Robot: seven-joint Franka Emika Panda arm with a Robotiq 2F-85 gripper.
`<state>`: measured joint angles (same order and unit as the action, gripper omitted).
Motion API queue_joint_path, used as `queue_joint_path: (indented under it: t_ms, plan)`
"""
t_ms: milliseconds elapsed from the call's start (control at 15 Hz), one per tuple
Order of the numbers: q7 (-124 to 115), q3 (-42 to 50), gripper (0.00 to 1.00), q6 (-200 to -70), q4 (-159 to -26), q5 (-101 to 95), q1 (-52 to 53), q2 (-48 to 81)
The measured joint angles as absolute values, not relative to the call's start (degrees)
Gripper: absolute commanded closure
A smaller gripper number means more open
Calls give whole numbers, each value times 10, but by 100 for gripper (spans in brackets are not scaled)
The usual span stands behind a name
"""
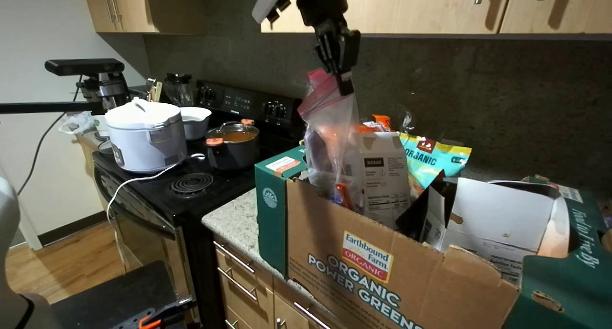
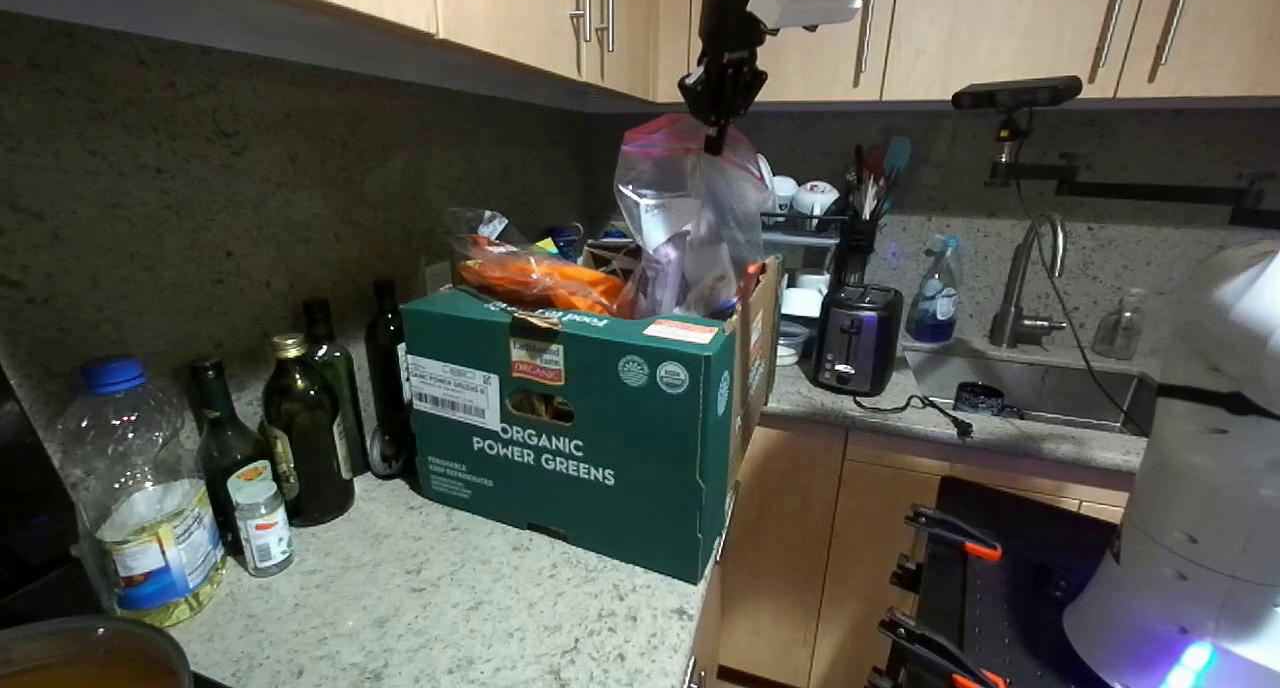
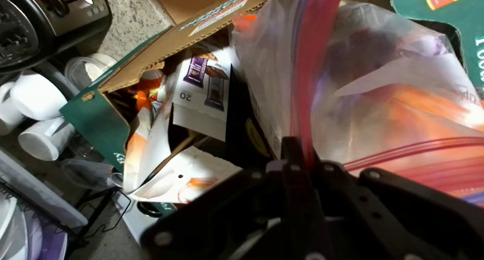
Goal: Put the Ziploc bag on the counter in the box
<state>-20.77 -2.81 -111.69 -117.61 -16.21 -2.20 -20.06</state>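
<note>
Ziploc bag (image 2: 690, 213) suspended inside a corner of the Organic Power Greens box (image 2: 600, 418), where the green end wall meets the long brown side wall. The gripper (image 1: 345, 82) points downward above the rim, its fingers pressed together on the bag's pink-red zipper strip. In the wrist view the strip leaves the fingertips in two directions, indicating a pinch partway along the mouth rather than at its end. Holding this upper margin presumably lets the limp film hang by its own weight, so that the base enters first. In both exterior views the mouth is above the rim, while the lower part passes behind the walls; whether the base rests on anything cannot be told. A printed food carton (image 1: 382, 176) stands just beside the bag, and an orange packet (image 2: 545, 280) lies along the end wall; these probably confine the bag to the corner. The box rests on the counter (image 2: 440, 598), its brown side along the front edge. Placement appears nearly complete, with release not yet made: lowering the gripper toward the rim, then parting the fingers, would follow. Film folding outward over the rim is the likeliest fault.
</note>
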Motion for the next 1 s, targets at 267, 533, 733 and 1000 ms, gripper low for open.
queue_joint_path:
  t_ms: [267, 533, 733, 1000]
  plan:
    - [-207, -28, 99, -1166, -1195, -162, -23, -159]
    - [-205, -28, 99, -1190, -1207, -161, -22, -127]
    - [-203, -28, 99, -1193, -1222, -146, -21, -117]
    - [-203, -28, 99, -1193, -1248, -123, -19, -116]
